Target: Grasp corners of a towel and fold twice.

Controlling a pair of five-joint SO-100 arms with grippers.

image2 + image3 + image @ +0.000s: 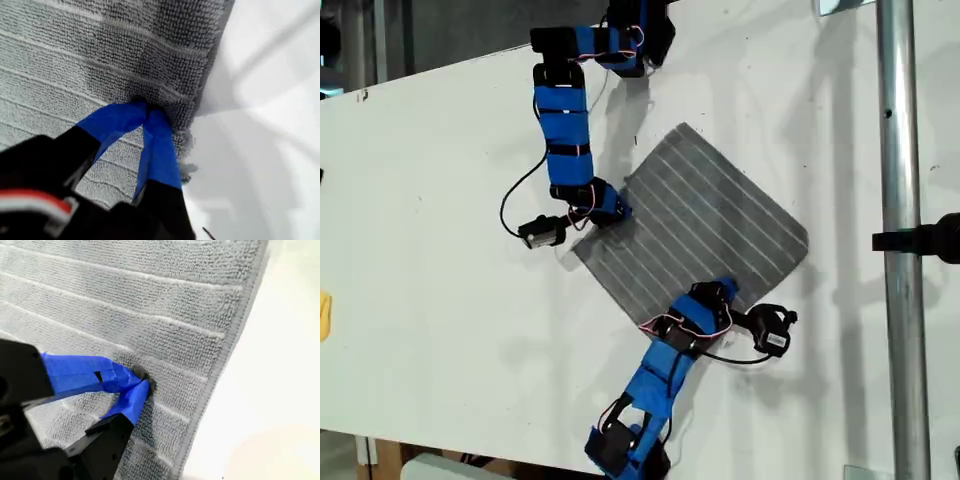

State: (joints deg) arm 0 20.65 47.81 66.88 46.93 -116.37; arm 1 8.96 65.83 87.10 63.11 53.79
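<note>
Both my first gripper (pixel 148 111) and my second gripper (pixel 141 381) pinch the towel (pixel 695 225).

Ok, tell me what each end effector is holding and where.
Both pinch the towel near its edges: my first end effector and my second end effector.

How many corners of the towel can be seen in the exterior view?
3. One corner points to the exterior view's top, one to its right, one to its left beside an arm. The fourth is hidden under the lower arm.
</note>
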